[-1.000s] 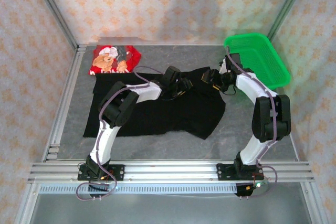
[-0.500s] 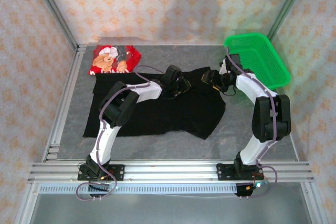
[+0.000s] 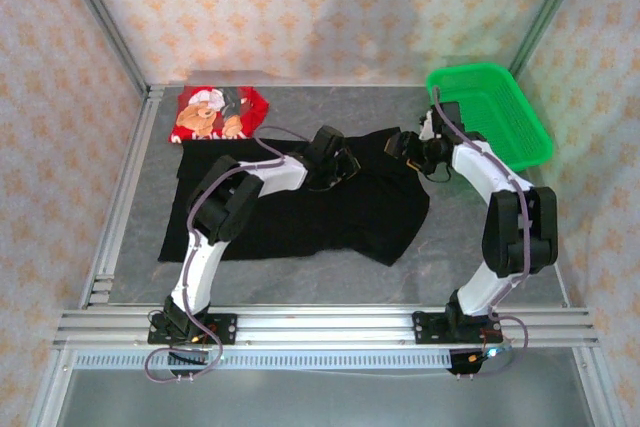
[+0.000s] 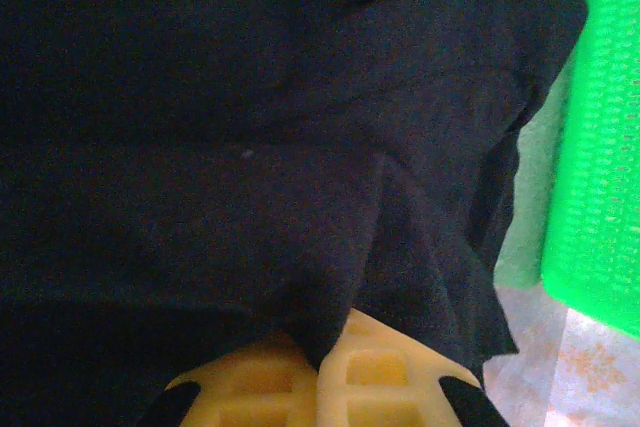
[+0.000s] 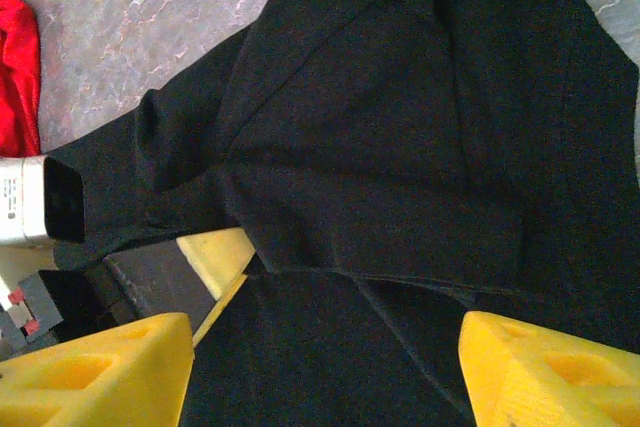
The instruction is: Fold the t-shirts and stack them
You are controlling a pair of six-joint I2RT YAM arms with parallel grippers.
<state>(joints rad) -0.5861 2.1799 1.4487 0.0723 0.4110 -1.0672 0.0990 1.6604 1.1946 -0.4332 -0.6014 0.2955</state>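
Observation:
The black t-shirt (image 3: 300,212) lies spread over the middle of the table, and the red t-shirt (image 3: 215,114) with its cartoon print lies flat at the far left. My left gripper (image 3: 347,164) is low on the black shirt's far edge. In the left wrist view its yellow fingers (image 4: 380,377) are shut on a pinched fold of the black cloth (image 4: 250,127). My right gripper (image 3: 398,145) hovers over the shirt's far right part. Its fingertips (image 5: 110,372) stand wide apart above the black cloth (image 5: 400,147), open and holding nothing.
A green mesh basket (image 3: 490,107) stands at the far right corner, close behind the right arm, and shows as a green wall (image 4: 600,147) past the shirt's edge. A strip of red cloth (image 5: 15,77) shows at the left. Bare grey table (image 3: 300,282) lies in front.
The left gripper's fingers have closed on a fold of the black t-shirt. The right arm has barely shifted and its gripper stays open.

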